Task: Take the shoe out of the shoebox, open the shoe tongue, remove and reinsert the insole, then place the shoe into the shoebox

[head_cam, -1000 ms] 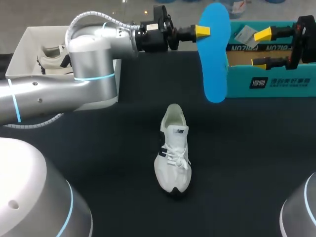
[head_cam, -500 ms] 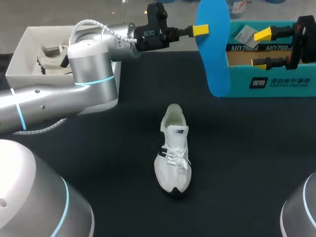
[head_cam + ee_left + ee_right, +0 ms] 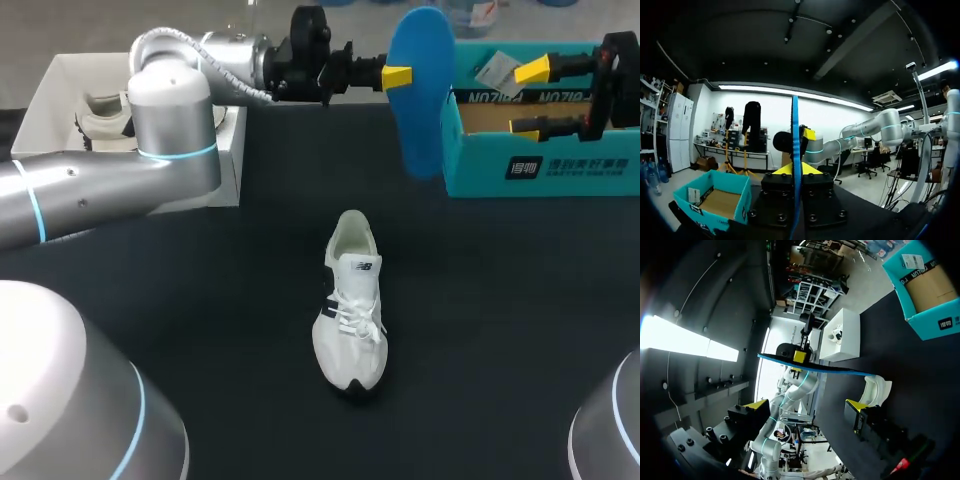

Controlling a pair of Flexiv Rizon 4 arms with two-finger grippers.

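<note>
My left gripper [image 3: 397,75] is shut on the edge of a blue insole [image 3: 418,95], holding it up in the air near the table's back edge, just left of the teal shoebox [image 3: 545,165]. In the left wrist view the insole [image 3: 795,150] shows edge-on between the yellow tips of the left gripper [image 3: 794,170]. A white shoe [image 3: 351,300] lies alone mid-table, heel toward the back. My right gripper [image 3: 528,97] hangs open over the shoebox, holding nothing. The right wrist view shows the right gripper [image 3: 805,407], the insole [image 3: 815,369] and the shoe [image 3: 875,390] ahead.
A white box [image 3: 40,100] at the back left holds another white shoe [image 3: 100,115]. The teal shoebox [image 3: 925,295] stands open with brown cardboard inside and a paper tag. My left arm's elbow [image 3: 170,120] sits over the white box's right side.
My left gripper has drawn the insole slightly left and turned it, so it now looks shorter and more tilted. The left elbow swung back. The right arm and the shoe stayed put.
</note>
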